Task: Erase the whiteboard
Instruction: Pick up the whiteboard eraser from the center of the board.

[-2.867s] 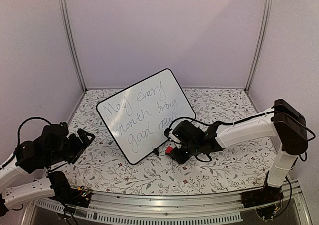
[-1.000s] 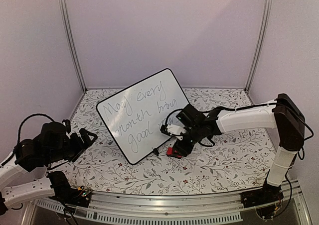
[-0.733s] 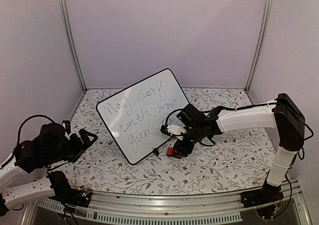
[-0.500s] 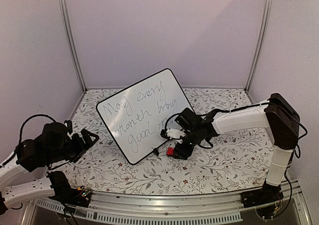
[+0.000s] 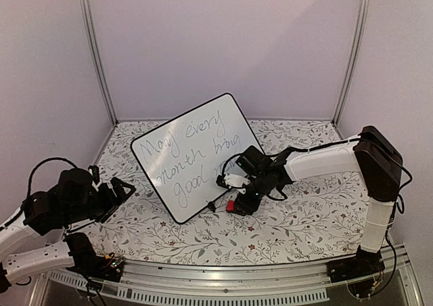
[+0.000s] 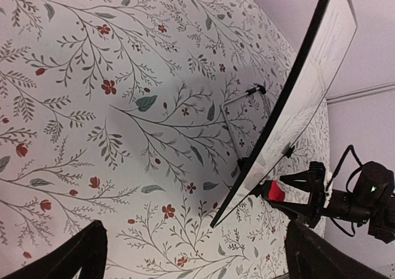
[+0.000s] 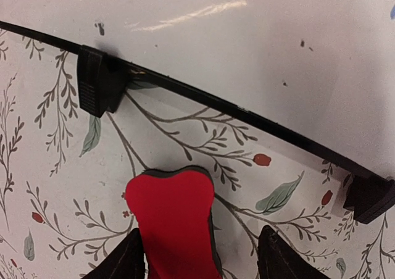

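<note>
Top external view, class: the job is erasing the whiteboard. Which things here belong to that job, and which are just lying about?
Belongs to the job:
- whiteboard, not yet wiped
- red eraser, on the table by the board's lower edge
- right claw, open astride the eraser

Not part of it right now:
- left claw, open, away from the board
- floral table cover

Floral table (image 5: 291, 225) carries the whiteboard (image 5: 196, 154) and red eraser (image 5: 231, 205).
</note>
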Robot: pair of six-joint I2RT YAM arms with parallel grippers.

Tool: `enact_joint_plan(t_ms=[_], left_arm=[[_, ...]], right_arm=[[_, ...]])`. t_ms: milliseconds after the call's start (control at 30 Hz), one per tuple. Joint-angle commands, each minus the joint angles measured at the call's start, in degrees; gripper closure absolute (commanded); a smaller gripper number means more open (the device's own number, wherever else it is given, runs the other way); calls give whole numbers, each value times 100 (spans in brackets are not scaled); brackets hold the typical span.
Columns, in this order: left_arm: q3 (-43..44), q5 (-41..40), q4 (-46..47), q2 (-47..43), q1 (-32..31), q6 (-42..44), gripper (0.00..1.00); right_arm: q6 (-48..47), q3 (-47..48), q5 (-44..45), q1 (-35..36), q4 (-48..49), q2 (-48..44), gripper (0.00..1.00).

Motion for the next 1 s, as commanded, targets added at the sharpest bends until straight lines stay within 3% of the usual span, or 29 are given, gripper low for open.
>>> enact_joint_plan(t_ms=[0, 733, 833, 967], left_arm=[[-81, 14, 64, -37, -12, -12, 0], [-37, 6, 67, 20, -16, -17, 0], [-46, -2, 68, 19, -17, -17, 0], [-59, 6, 71, 10, -18, -23, 0]], right_arm=[[-49, 140, -157, -28, 53, 75, 40], [-65, 124, -358, -34, 17, 190, 53], [-58, 115, -366, -44, 21, 163, 58], [-41, 118, -470, -46, 40, 134, 75]])
